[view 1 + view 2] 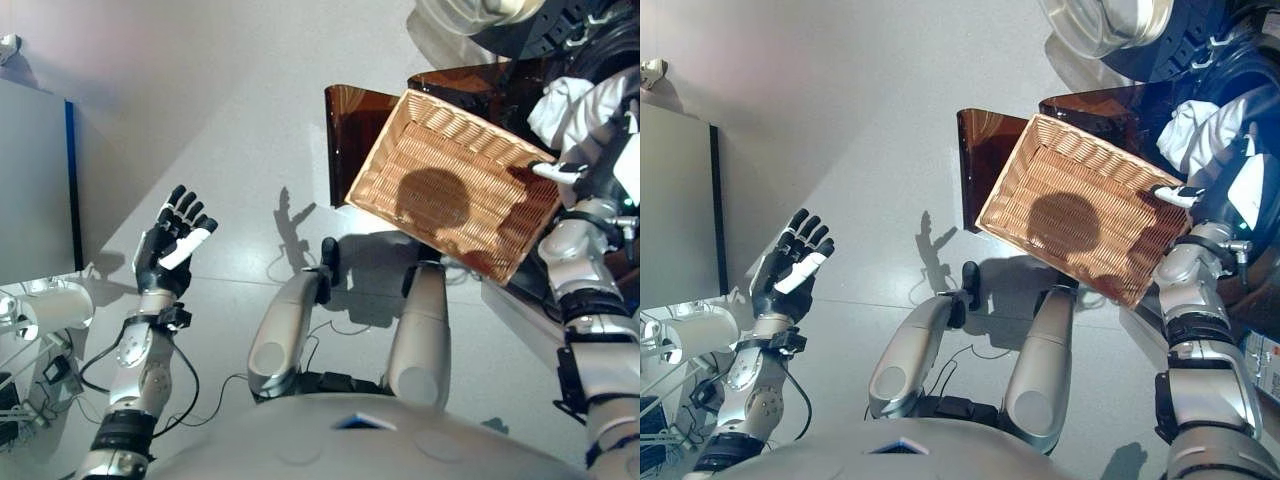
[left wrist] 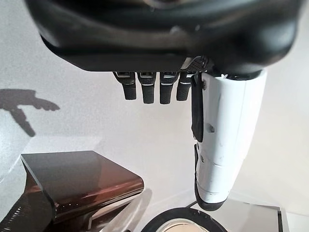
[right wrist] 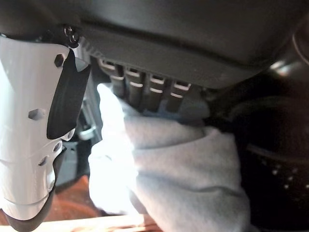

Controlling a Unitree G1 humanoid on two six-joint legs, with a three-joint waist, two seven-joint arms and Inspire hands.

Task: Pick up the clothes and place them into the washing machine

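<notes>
Item: white garment, the clothes of the task. Location: bunched at the dark round mouth of the washing machine, past the far edge of the wicker basket; seen in the head views as a pale heap at upper right.

Right hand: its fingers are straight against the white cloth, thumb out to the side; the cloth is held against the drum opening. Whether the grip is firm or merely resting on the folds cannot be told for certain.

Left hand: raised over bare floor, well apart from the work, fingers spread and straight, holding nothing.

Basket: appears empty, tilted, resting on a dark brown stand.

Step in hand, by judgement: delivery of the garment into the machine, the pick-up being done.

Next move calls for: pushing the cloth deeper through the opening so no part hangs over the rim, then drawing the hand clear without snagging fabric.
</notes>
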